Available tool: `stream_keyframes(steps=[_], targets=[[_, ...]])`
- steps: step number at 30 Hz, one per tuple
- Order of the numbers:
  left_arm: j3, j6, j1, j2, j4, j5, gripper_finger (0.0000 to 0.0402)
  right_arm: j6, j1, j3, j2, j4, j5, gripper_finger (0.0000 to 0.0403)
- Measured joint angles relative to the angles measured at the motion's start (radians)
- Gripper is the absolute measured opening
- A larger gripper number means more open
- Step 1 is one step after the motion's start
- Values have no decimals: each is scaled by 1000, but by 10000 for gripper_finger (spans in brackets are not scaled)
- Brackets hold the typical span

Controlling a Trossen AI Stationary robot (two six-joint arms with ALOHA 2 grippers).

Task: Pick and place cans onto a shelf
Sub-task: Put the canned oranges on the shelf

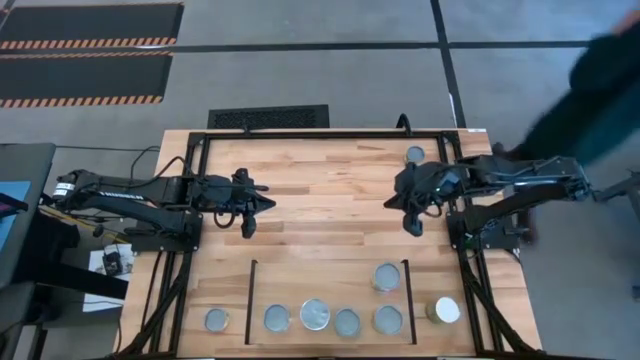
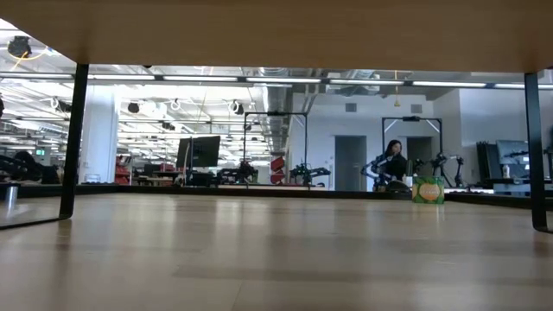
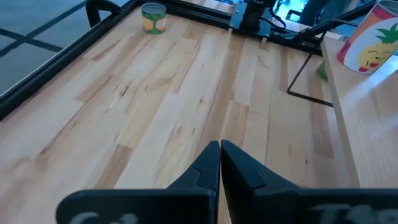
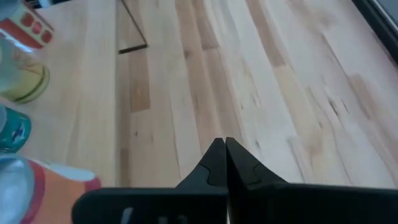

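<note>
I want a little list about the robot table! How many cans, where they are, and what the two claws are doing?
cans seen: eight
inside shelf bars: five cans, four in a row plus one behind
outside the bars: one left, white-topped can right
far can: alone near the table's back edge
left gripper: shut, empty, above bare wood
right gripper: shut, empty, above bare wood

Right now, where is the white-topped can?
In the high view the white-topped can stands near the table's front edge on the right arm's side, just outside the shelf's right bar, beside the end can of the shelf row.
</note>
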Motion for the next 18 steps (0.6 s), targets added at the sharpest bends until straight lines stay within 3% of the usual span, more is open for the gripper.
stream_keyframes(steps=[10,18], targets=[[0,-30,0,0,-15,-4,0,175,31,9,-128,-261,-7,3],[0,-53,17,0,-15,-6,0,407,266,6,-91,-380,0,3]])
